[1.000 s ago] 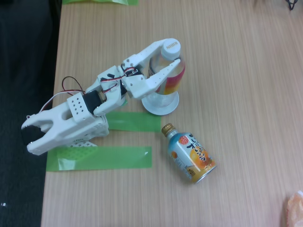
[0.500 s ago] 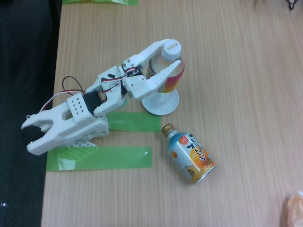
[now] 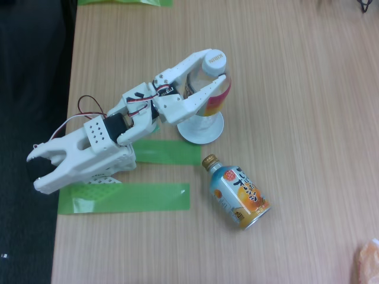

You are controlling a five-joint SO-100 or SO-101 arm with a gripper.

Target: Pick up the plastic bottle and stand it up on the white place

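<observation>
Both fingers of my gripper (image 3: 216,65) are clamped around the plastic bottle (image 3: 208,94), one on each side below its cap; it stands upright on the white place (image 3: 204,132).

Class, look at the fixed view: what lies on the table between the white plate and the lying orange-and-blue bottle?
Nothing: in the fixed view, bare wood separates the white plate from the orange-and-blue bottle.

Fixed view: plastic bottle (image 3: 212,89) upright on the white plate (image 3: 202,131), upper middle of the table (image 3: 296,118). Gripper (image 3: 215,66) around bottle neck from the left, one finger each side. Metal bottle (image 3: 238,192) on its side below-right of plate, apart. Two tape strips (image 3: 125,197) lower left, one above the other.
</observation>
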